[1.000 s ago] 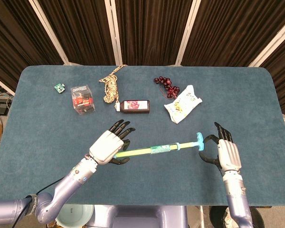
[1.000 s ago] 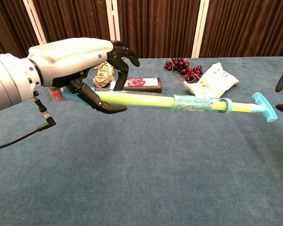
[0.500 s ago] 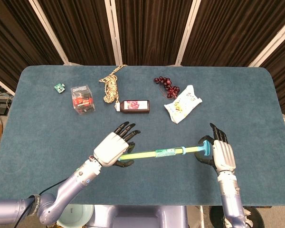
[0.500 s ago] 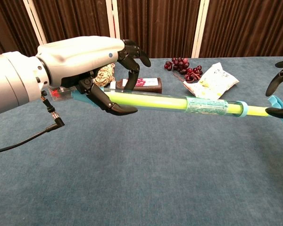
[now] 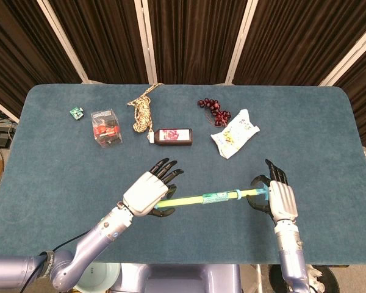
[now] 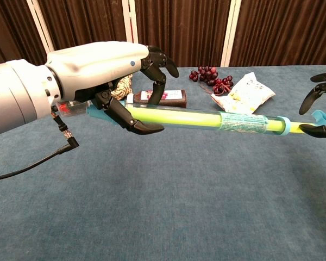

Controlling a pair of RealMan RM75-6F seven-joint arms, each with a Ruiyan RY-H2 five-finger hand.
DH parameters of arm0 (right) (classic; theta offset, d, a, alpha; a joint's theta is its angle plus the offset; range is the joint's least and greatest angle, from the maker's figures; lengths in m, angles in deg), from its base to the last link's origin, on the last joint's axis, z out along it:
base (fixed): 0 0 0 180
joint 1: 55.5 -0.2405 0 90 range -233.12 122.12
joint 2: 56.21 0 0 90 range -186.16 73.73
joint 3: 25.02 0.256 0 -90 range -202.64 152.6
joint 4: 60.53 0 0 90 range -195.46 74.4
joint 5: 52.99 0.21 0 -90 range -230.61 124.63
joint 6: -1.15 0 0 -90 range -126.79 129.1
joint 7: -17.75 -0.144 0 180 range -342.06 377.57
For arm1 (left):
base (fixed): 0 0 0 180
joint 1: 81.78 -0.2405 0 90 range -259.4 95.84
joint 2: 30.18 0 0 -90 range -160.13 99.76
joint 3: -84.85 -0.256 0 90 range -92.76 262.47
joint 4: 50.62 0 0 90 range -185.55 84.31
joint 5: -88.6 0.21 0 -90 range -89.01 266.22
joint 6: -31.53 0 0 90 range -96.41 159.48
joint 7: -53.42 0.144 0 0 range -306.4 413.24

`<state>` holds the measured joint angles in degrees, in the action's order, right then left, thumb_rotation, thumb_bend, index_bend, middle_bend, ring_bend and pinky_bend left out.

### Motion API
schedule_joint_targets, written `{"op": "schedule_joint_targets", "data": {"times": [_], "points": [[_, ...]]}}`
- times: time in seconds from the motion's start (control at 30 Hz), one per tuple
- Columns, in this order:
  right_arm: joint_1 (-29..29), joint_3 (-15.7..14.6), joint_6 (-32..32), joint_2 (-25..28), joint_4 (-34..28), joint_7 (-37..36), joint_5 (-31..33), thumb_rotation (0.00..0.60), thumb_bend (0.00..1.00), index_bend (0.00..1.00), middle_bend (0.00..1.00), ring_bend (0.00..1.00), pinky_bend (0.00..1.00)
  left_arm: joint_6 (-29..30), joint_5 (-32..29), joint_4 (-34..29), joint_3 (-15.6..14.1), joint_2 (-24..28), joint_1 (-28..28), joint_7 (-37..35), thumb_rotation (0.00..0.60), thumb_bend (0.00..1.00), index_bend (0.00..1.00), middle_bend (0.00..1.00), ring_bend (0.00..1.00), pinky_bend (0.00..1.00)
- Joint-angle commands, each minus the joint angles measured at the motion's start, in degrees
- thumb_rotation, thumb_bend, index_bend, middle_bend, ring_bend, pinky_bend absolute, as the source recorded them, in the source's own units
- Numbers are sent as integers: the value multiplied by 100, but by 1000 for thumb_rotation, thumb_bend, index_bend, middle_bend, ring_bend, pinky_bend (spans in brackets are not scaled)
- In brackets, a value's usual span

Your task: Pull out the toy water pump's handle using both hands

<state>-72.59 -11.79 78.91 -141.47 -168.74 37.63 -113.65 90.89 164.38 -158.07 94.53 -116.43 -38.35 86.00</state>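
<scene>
Here, the scene line by line:
Left hand: the left hand (image 5: 149,193) wraps the tube of the toy pump (image 5: 198,199) near its rear end, fingers curled over the top and thumb under it (image 6: 144,126).
Pump: lifted off the table (image 5: 329,146), lying roughly level between the two hands, green rod inside a clear tube.
Handle: the blue handle (image 6: 321,120) sits at the right end, right at the right hand.
Right hand: the right hand (image 5: 279,199) is at the handle with fingers partly curled around it; whether it truly grips cannot be told, since the chest view cuts it off.
Table, far side: rope (image 5: 143,110), dark bottle (image 5: 173,136), grapes (image 5: 214,111), snack bag (image 5: 234,140), clear cube (image 5: 105,127).
</scene>
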Motion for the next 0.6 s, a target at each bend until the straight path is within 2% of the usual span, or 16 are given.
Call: {"op": "schedule_joint_targets", "data": {"times": [0.03, 0.6], "points": [[-4, -13, 9, -15, 19, 12, 6, 600, 336, 547, 64, 0, 33, 9, 5, -11, -6, 5, 7, -3, 600, 370, 639, 144, 0, 64], [-10, -115, 80, -224, 152, 48, 35, 600, 339, 529, 63, 0, 33, 60, 8, -30, -50, -30, 54, -63, 600, 370, 640, 144, 0, 64]]}}
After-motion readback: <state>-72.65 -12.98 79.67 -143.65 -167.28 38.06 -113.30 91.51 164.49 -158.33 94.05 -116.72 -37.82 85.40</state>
